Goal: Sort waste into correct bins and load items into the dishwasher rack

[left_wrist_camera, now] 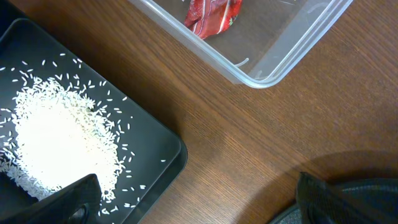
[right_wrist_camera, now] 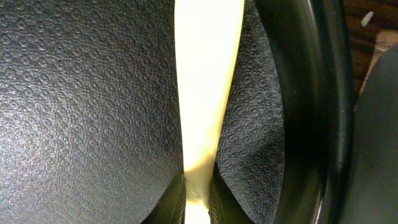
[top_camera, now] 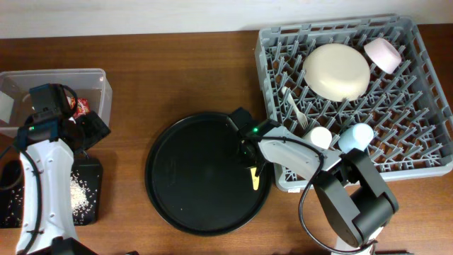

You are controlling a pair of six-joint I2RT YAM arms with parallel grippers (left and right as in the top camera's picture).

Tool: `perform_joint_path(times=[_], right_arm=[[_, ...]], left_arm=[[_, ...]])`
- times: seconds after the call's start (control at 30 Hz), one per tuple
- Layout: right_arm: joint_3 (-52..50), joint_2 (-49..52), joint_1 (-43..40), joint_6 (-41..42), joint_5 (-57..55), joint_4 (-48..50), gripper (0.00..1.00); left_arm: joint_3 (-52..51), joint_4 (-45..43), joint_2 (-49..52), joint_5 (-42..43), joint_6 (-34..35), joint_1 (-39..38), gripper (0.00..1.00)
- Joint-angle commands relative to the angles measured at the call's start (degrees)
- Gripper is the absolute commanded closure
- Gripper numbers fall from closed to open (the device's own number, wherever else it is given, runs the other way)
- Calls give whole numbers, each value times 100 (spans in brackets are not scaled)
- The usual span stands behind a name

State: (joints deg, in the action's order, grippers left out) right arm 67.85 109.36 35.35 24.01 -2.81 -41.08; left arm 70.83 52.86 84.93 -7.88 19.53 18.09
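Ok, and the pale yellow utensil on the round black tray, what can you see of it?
The pale yellow utensil looks like smooth, slightly glossy plastic. Only a flat, tapering handle shows; its working end is hidden, so I cannot tell spoon from fork. It lies on the textured floor of the round black tray, close to the raised rim. The right gripper pinches the handle's narrow end from both sides.
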Motion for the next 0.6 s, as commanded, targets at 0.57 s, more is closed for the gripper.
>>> perform_joint_path(times=[0.57], right_arm=[[306, 24, 94, 955, 284, 151, 78]], left_arm=[[46, -13, 4, 17, 74, 9, 1]])
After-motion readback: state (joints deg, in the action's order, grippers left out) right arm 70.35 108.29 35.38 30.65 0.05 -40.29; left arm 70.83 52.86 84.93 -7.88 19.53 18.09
